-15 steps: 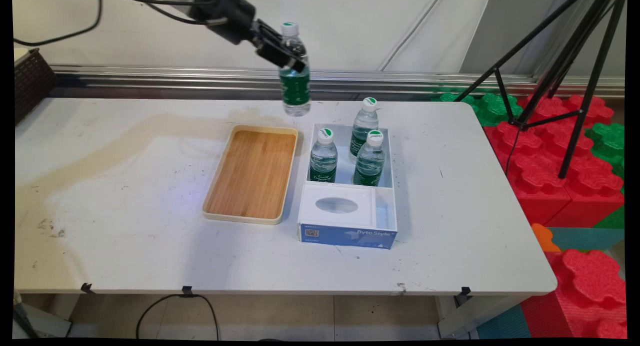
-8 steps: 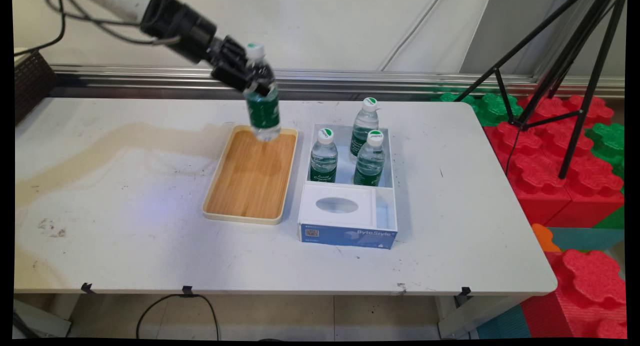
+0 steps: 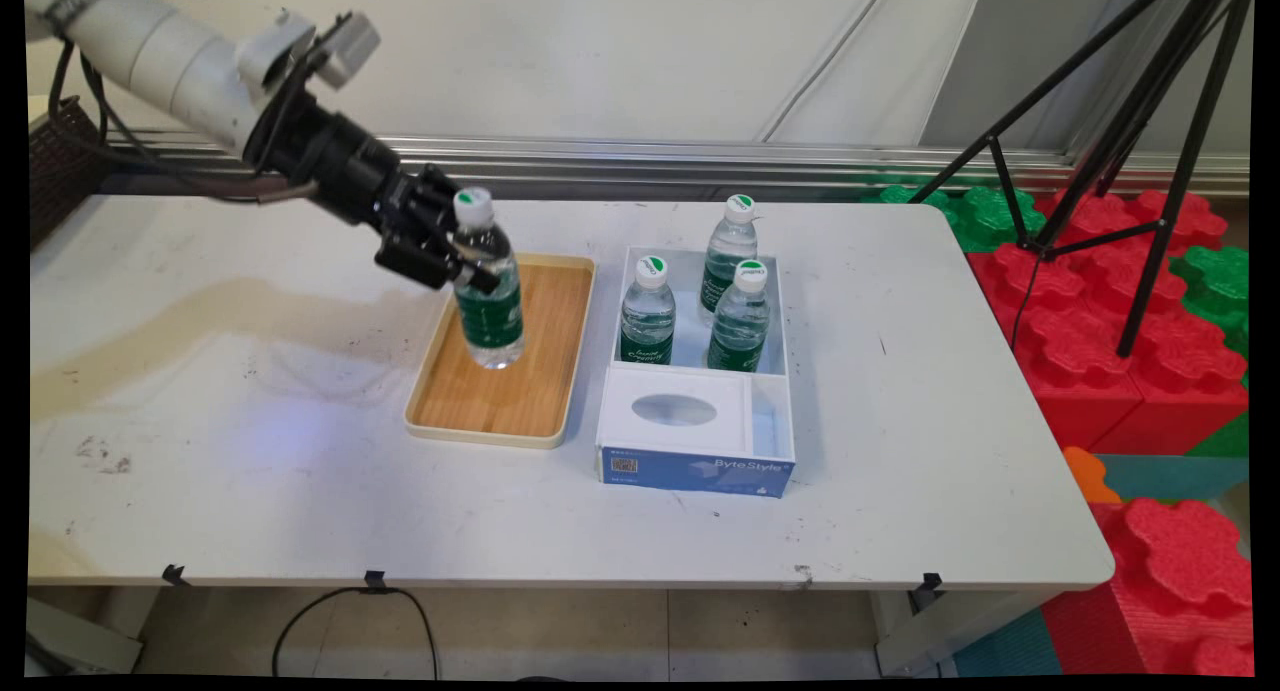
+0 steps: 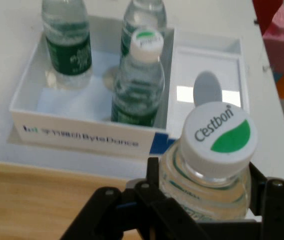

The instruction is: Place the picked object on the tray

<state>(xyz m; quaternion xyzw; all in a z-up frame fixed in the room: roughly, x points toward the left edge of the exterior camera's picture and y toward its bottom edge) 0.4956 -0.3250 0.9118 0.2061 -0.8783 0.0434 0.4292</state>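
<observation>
- Bottle (image 3: pixel 488 291) hangs upright in my jaws, clamped round its upper body just above the green label; the gripper (image 3: pixel 470 271) comes in from the upper left.
- I see the bottle's base over the bamboo tray (image 3: pixel 545 431), near the tray's middle; I cannot tell whether it touches the wood or hangs just above it.
- The tray lies on the bench (image 3: pixel 250 471), just left of a white box (image 3: pixel 690 466) with a blue front.
- Three more bottles stand in the box's far compartment: one at the left (image 3: pixel 647 316), one at the back (image 3: pixel 728 249), one at the right (image 3: pixel 740 321).
- The box's near part holds a white insert (image 3: pixel 675 411) with an oval hole.
- From the hand view I look past the cap at the box and its bottles, with the tray's edge below.
</observation>
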